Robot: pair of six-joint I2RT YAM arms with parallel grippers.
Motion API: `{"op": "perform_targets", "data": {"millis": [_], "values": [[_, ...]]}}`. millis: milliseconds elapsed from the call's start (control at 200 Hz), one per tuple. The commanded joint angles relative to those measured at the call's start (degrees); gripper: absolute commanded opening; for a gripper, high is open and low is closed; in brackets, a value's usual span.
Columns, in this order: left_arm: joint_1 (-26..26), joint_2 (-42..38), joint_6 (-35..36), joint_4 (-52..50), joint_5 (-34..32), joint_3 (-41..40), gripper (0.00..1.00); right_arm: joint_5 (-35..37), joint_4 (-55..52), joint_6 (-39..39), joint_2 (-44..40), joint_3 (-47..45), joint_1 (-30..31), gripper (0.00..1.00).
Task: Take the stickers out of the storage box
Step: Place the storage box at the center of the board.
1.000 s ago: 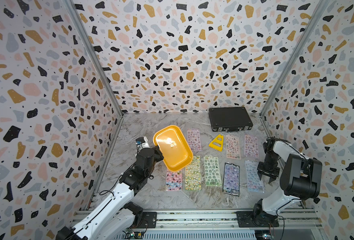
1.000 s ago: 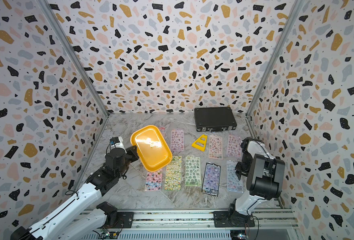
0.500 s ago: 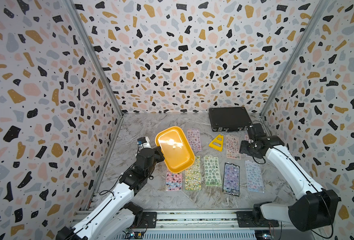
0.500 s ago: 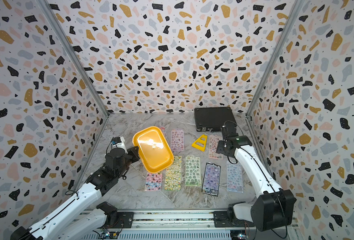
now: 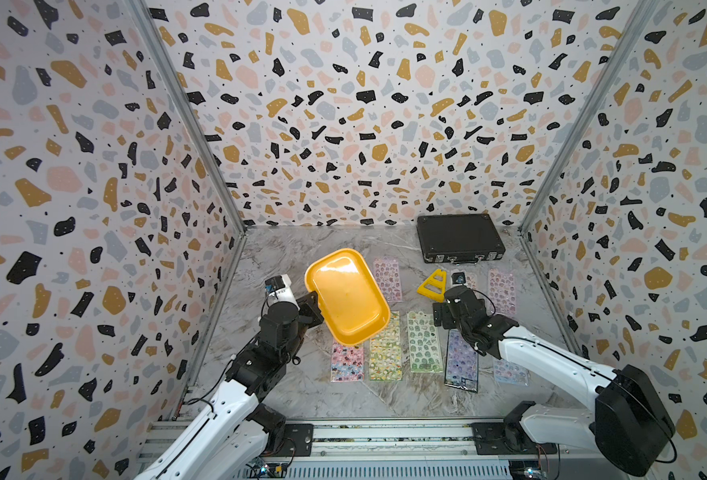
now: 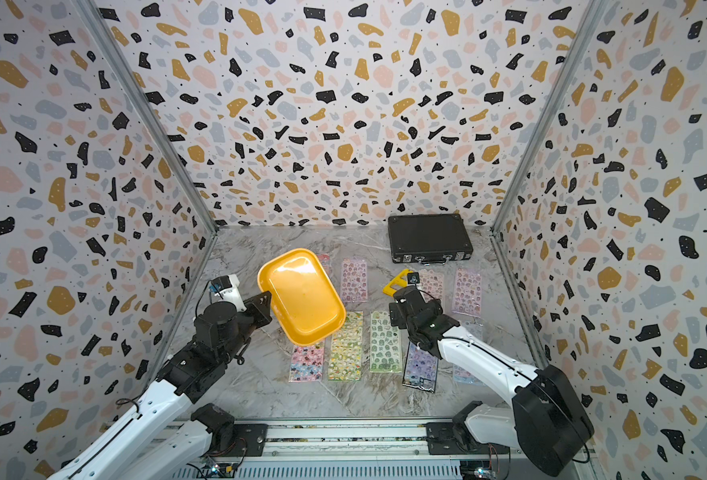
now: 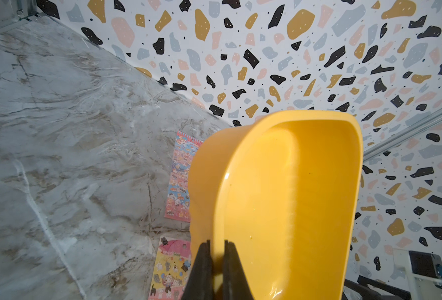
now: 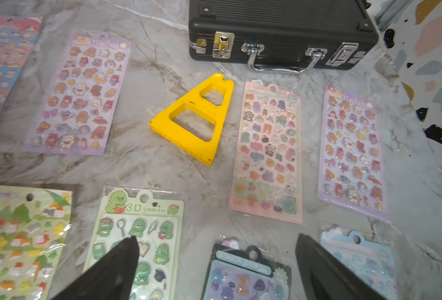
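Note:
The yellow-orange storage box point(image 5: 347, 297) point(image 6: 301, 297) hangs tilted above the table, its inside bare point(image 7: 279, 194). My left gripper point(image 5: 317, 308) point(image 7: 216, 242) is shut on its rim. Several stickers lie flat on the marble in two rows: a green sheet point(image 5: 424, 343) point(image 8: 139, 233), a yellow-green one point(image 5: 385, 351), a pink one point(image 5: 346, 361) half under the box, a purple one point(image 5: 462, 361) point(image 8: 245, 275), and lilac sheets point(image 5: 501, 286) further back. My right gripper point(image 5: 453, 316) point(image 8: 216, 239) hovers open over the purple sheet's top end, holding nothing.
A black latched briefcase point(image 5: 459, 243) point(image 8: 279, 28) lies at the back right against the wall. A yellow triangular plastic piece point(image 5: 432, 286) point(image 8: 196, 119) sits between the back-row sheets. Patterned walls close in the left, back and right sides.
My right arm has swung out from its folded pose at the right edge to above the sheets, and its jaws have widened. The left gripper and the box have barely shifted.

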Motion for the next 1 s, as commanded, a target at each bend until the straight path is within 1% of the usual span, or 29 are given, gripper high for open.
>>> {"op": "perform_targets", "data": {"millis": [0,60,120,240,290,335,415,471,536,556,676,721,821,926,996], "values": [[1.09,1.01,-1.83,-1.27,-0.45,5.83,0.0,3.67,10.42,1.16,-4.75,-3.23,0.44,0.99],[2.24,3.25,-2.21,-3.58,0.09,9.06,0.0,1.9,14.57,1.72,-6.04,-6.19,0.59,0.99],[4.21,6.19,-2.69,-7.84,0.98,12.91,0.0,2.65,16.26,2.42,-6.49,-7.73,0.74,0.99],[10.44,13.83,-3.93,-12.64,4.25,21.38,0.0,2.77,14.77,3.86,-7.15,-6.91,0.7,0.99],[13.87,18.23,-4.65,-13.16,6.7,24.52,0.0,2.23,14.93,4.26,-7.5,-6.82,0.75,0.99],[16.8,22.52,-4.66,-13.5,7.62,27.37,0.0,2.36,14.79,4.17,-7.79,-6.75,0.7,0.99],[22.57,31.2,-3.99,-16.72,9.26,33.38,0.0,3.25,13.97,4.59,-8.46,-6.68,0.7,0.99],[26.76,37.88,-4.44,-18.31,11.97,36.66,0.0,3.06,14.89,4.88,-8.82,-7.43,0.7,0.99],[31.38,44.51,-5.89,-17.57,16.39,38.28,0.0,2.75,15.98,4.96,-8.97,-7.95,0.7,0.99],[32.64,46.42,-7.89,-16.8,17.62,38.58,0.0,2.64,15.99,5.09,-8.96,-7.96,0.7,0.99],[38.76,56.68,-10.48,-16.57,22.47,42.33,0.0,1.85,15.83,5.86,-8.18,-7.86,0.7,0.99],[40.52,59.55,-10.93,-16.55,23.64,43.68,0.0,1.36,15.68,6.01,-7.76,-7.57,0.7,0.99],[42.01,64.07,-11.16,-16.64,24.89,46.49,0.0,0.73,15.46,6.26,-7.38,-7.34,0.7,0.99],[42.08,68.25,-11.2,-16.79,26.37,49.96,0.0,0.18,15.57,6.37,-7.04,-7.19,0.7,0.99],[41.89,71.76,-12.35,-16.72,28.55,52.11,0.0,0.68,15.17,6.31,-6.6,-6.87,0.7,0.99]]}}
